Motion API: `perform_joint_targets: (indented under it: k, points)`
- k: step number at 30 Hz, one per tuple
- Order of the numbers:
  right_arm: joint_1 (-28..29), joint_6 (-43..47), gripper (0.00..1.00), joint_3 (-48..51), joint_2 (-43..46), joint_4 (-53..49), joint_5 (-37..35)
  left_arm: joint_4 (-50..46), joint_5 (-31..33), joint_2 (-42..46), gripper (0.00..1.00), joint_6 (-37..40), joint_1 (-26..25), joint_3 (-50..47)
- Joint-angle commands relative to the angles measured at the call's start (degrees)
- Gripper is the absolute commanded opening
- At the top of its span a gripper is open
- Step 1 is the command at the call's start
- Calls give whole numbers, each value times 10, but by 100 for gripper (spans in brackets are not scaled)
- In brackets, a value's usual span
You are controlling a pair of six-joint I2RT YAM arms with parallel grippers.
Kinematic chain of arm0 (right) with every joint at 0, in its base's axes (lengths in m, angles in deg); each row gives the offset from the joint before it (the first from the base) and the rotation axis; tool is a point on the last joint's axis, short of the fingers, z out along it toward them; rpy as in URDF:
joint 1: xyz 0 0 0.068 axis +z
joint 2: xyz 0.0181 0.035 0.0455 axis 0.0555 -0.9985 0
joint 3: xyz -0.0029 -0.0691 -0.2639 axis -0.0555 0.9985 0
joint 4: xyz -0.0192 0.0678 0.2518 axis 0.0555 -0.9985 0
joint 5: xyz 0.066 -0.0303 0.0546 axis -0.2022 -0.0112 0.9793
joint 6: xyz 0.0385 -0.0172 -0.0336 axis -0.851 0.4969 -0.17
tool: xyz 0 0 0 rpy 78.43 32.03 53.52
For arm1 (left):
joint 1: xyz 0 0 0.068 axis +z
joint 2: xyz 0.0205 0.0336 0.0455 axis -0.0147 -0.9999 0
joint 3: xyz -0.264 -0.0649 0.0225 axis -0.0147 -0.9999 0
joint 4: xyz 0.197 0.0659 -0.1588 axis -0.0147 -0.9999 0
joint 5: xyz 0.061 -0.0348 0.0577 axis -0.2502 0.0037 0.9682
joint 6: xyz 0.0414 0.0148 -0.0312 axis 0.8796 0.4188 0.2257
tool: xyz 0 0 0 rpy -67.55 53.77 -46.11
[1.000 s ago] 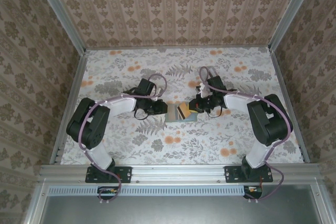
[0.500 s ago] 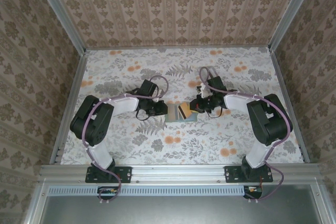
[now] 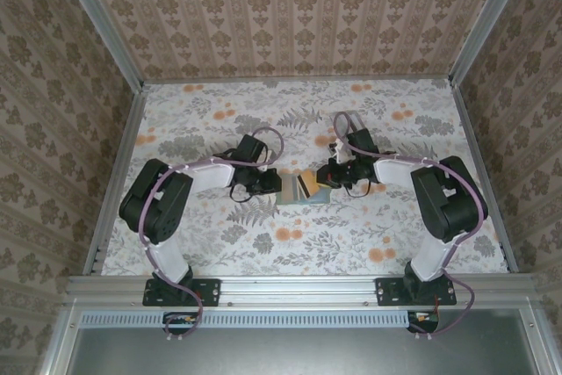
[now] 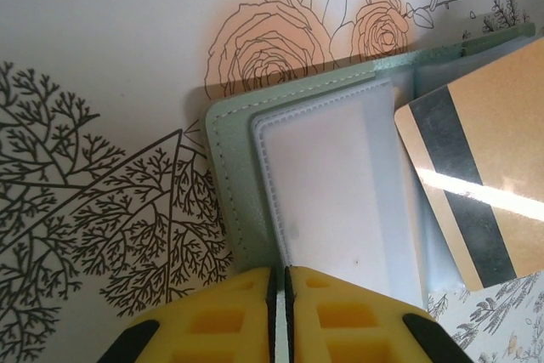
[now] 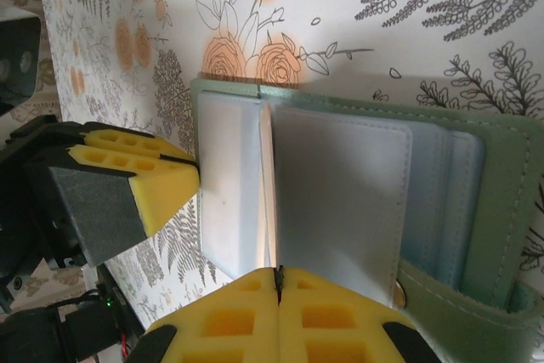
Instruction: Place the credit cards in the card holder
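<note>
The muted-green card holder (image 3: 293,197) lies open on the floral table between both grippers. In the left wrist view its left leaf (image 4: 234,176) and clear pockets (image 4: 340,184) show, with a golden credit card (image 4: 480,184) with a dark stripe standing over the right side. My left gripper (image 4: 278,271) is closing on the card holder's near edge. In the right wrist view the credit card (image 5: 269,193) appears edge-on, upright over the open card holder (image 5: 501,184), with my right gripper (image 5: 278,271) shut on its near end. The left gripper's yellow fingers (image 5: 127,178) are at the left leaf.
A small object (image 3: 349,118) lies behind the right arm. Open floral tabletop (image 3: 299,252) stretches in front of the card holder. The enclosure's patterned walls stand on three sides.
The left arm has shifted slightly right, toward the card holder. The right gripper and the card have barely moved.
</note>
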Motion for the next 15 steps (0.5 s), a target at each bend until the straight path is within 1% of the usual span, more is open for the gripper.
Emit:
perform_joint_targets:
  k: [1, 6, 15]
  points:
    - [1, -12, 0, 0, -16, 12, 15, 2, 5, -11, 13, -12, -6, 0]
    - [9, -18, 0, 3, -26, 24, 17, -3, 11, -10, 12, -9, -6, 2]
    - [20, -38, 0, 20, -28, 56, 10, -6, 18, -7, 8, -13, -7, -1]
